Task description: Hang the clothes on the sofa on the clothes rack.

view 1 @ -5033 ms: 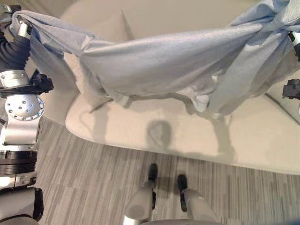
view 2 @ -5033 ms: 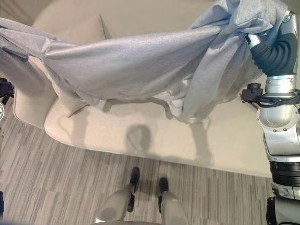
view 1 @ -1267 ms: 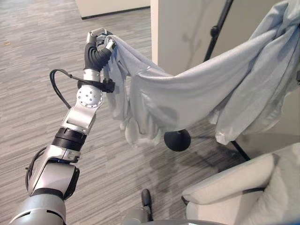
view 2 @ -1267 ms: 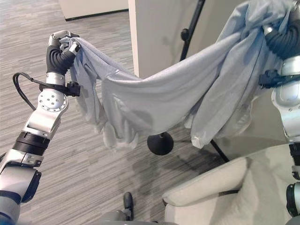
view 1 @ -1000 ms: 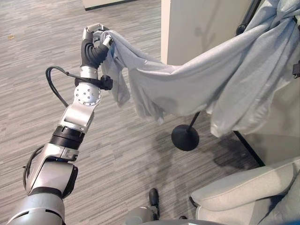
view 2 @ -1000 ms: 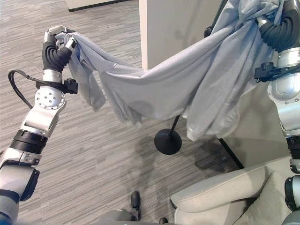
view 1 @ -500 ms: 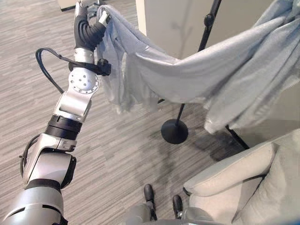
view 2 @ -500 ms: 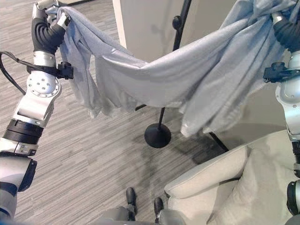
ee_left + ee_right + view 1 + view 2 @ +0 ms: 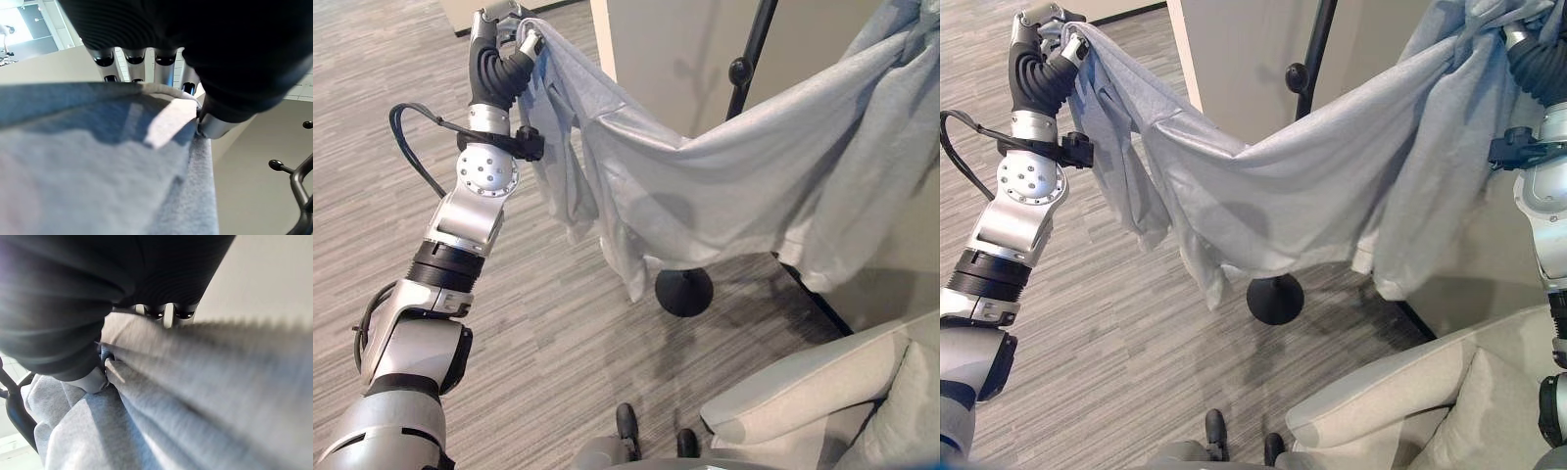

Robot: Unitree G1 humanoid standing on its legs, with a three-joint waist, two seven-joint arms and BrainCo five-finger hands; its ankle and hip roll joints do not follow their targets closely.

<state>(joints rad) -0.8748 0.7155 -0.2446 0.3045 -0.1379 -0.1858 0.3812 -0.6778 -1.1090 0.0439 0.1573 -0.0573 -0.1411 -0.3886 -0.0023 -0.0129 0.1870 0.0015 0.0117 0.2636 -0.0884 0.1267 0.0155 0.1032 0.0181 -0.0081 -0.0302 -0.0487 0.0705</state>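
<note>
no readable text, no labels, no numbers, no signs anywhere

A grey wood-grain striped floor [image 9: 568, 323] spreads below the raised left hand [image 9: 514, 34]. A plain beige wall panel [image 9: 666, 59] stands upright just beyond that hand, its foot meeting the floor.

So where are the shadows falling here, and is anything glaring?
Left eye view: the grey garment throws a soft shadow on the floor around the rack's round base, and the rack pole leaves a faint one on the wall. Left wrist view: a bright opening glares past the left hand.
</note>
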